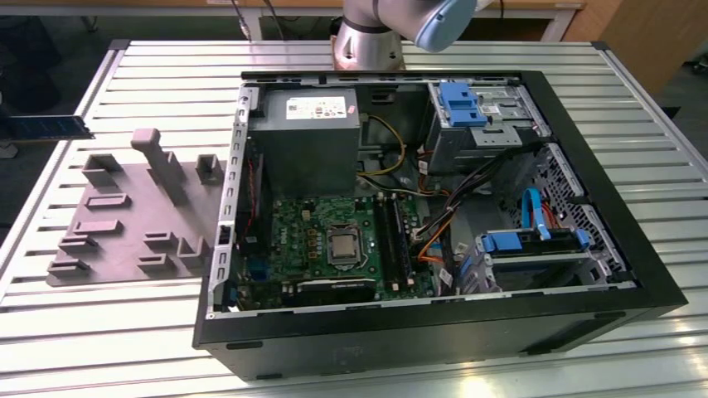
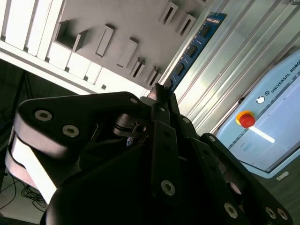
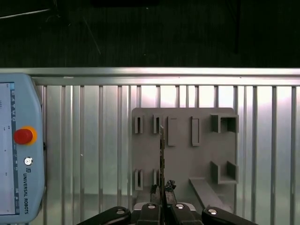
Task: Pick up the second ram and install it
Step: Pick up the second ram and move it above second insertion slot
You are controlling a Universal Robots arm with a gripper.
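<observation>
The second ram (image 2: 192, 47) is a slim dark stick with blue-green marks, and my gripper (image 2: 158, 93) is shut on one end of it. In the first wrist view the ram (image 3: 161, 154) appears edge-on, rising from the gripper (image 3: 163, 188) above the grey holder plate (image 3: 183, 154). In the exterior view the ram (image 1: 46, 127) hangs at the exterior view's far left edge, above the table and beyond the holder plate (image 1: 122, 215). The motherboard (image 1: 321, 240) lies inside the open computer case (image 1: 420, 332), with long black slots (image 1: 393, 236) beside the processor.
A teach pendant (image 3: 16, 150) with a red stop button lies on the slatted metal table (image 1: 144, 332) near the holder plate. Upright grey blocks (image 1: 155, 153) stand on the plate. Cables, a power supply (image 1: 310, 133) and blue drive brackets (image 1: 531, 245) crowd the case. The arm's base (image 1: 370, 41) stands behind the case.
</observation>
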